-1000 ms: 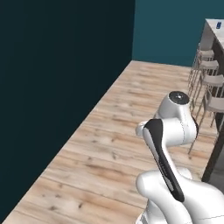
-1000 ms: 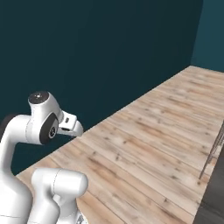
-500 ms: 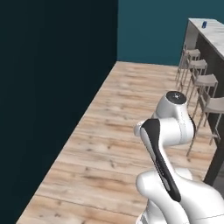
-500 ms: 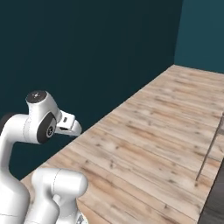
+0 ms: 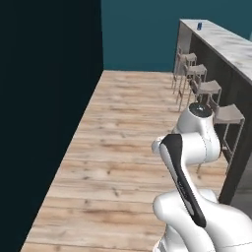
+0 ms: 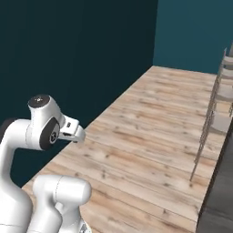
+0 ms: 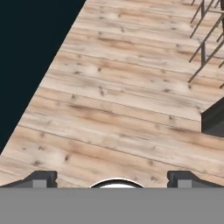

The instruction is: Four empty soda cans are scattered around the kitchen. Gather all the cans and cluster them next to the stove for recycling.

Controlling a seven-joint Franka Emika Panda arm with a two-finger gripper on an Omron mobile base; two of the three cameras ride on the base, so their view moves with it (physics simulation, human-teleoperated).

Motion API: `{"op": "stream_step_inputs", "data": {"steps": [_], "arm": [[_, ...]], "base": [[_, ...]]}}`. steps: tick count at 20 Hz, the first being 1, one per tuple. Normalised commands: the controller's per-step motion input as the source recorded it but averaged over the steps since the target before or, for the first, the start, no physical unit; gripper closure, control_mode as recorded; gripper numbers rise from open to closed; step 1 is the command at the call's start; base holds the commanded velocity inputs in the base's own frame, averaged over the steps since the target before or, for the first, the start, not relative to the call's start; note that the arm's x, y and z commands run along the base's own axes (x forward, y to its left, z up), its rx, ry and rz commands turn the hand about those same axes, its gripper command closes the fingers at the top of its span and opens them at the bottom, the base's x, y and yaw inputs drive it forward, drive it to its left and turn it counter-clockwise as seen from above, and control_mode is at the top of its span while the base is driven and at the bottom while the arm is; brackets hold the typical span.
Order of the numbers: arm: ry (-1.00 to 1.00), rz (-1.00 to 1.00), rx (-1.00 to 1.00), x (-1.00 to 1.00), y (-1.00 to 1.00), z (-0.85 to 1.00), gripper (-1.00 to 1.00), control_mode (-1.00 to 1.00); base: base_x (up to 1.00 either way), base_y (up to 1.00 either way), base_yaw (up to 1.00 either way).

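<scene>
hand view: fingers (image 7: 112,178) spread wide, empty, over wood floor (image 7: 127,96).

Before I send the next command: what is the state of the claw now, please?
Claw: open, holding nothing, above the wooden floor.

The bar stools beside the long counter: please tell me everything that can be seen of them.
Four bar stools stand in a row on the wooden floor, along the dark front of the long counter. Each has a flat, pale grey-beige seat on thin metal-looking legs joined by low rungs. All stand upright; nothing lies on the seats. The nearest one is partly hidden behind the robot's white arm. Whether they touch the counter cannot be told.
</scene>
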Motion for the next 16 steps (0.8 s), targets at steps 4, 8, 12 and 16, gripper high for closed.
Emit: {"op": "stream_step_inputs", "data": {"steps": [4,8,12,16], "arm": [[0.00,0.00,0.00,0.00,0.00,0.00,-1.00,1.00],[0.00,0.00,0.00,0.00,0.00,0.00,-1.00,1.00],[0.00,0.00,0.00,0.00,0.00,0.00,-1.00,1.00],[0.00,0.00,0.00,0.00,0.00,0.00,-1.00,1.00]], "base": [[0.86,0.57,-0.11],[0.93,0.46,-0.12],[0.88,0.31,-0.14],[0.87,0.24,-0.14]]}}
